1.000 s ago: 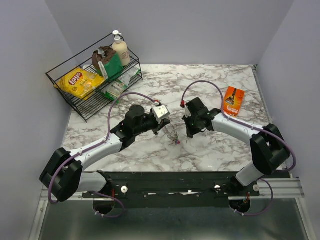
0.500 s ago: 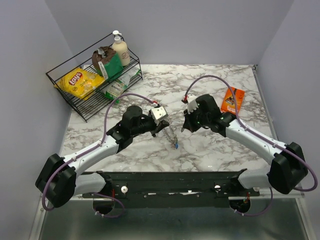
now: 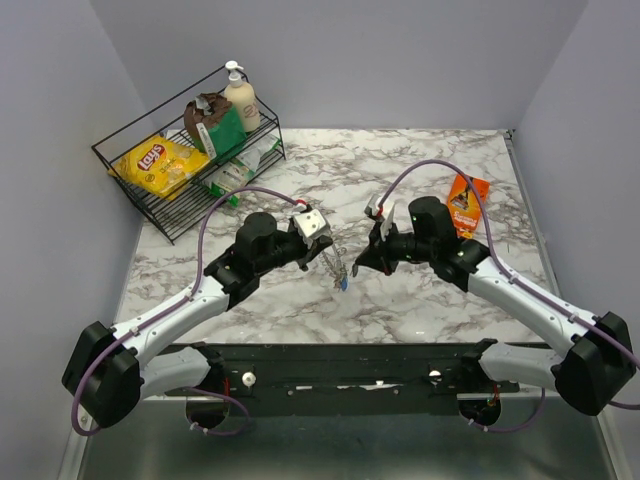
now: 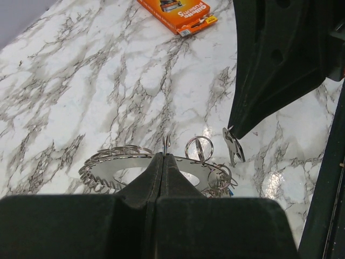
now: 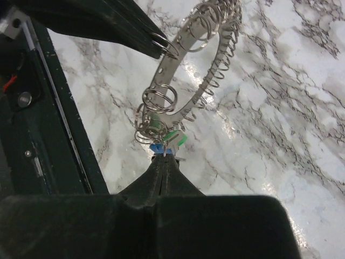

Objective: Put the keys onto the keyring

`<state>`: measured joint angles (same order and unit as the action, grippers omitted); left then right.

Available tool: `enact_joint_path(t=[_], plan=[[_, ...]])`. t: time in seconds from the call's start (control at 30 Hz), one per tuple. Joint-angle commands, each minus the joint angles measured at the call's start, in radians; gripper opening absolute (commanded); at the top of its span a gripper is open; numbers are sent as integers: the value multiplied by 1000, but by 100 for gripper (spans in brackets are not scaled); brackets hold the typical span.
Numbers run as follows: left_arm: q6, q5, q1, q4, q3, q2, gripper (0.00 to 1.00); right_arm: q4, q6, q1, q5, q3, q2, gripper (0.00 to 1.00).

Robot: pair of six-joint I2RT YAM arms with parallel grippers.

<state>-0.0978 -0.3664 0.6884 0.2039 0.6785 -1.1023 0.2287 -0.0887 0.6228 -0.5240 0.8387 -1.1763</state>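
Observation:
The grey toothed keyring (image 3: 337, 262) hangs above the marble between both grippers. My left gripper (image 3: 325, 252) is shut on a small split ring on its rim. In the left wrist view the jaws (image 4: 163, 156) pinch that ring above the keyring (image 4: 108, 167). My right gripper (image 3: 358, 266) points left and is shut on a bare metal key (image 4: 233, 147) at its tip. In the right wrist view it (image 5: 164, 157) sits just under a cluster of small rings with a blue key head (image 5: 157, 147) and a green one (image 5: 175, 139), which hangs from the keyring (image 5: 173, 63). A black head shows just below the blue one, but no red one.
A black wire basket (image 3: 190, 175) at the back left holds a yellow chips bag (image 3: 160, 165), a soap bottle (image 3: 240, 95) and packets. An orange package (image 3: 466, 202) lies at the right, and also shows in the left wrist view (image 4: 175, 11). A black rail (image 3: 340, 365) runs along the near edge.
The right arm has swung out to the right, and its gripper has turned from pointing down to pointing left at the ring. The left gripper has shifted slightly, carrying the keyring.

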Motion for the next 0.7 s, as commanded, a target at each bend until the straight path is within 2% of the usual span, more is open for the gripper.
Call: enact_joint_path(t=[0.0,0.67], plan=[[10,24,-4,37,7,10,0,-45,-26,6,-65,-7,30,0],[-11,44,-4,72,-23,39,0,-48,-42,6,5,46,52,0]])
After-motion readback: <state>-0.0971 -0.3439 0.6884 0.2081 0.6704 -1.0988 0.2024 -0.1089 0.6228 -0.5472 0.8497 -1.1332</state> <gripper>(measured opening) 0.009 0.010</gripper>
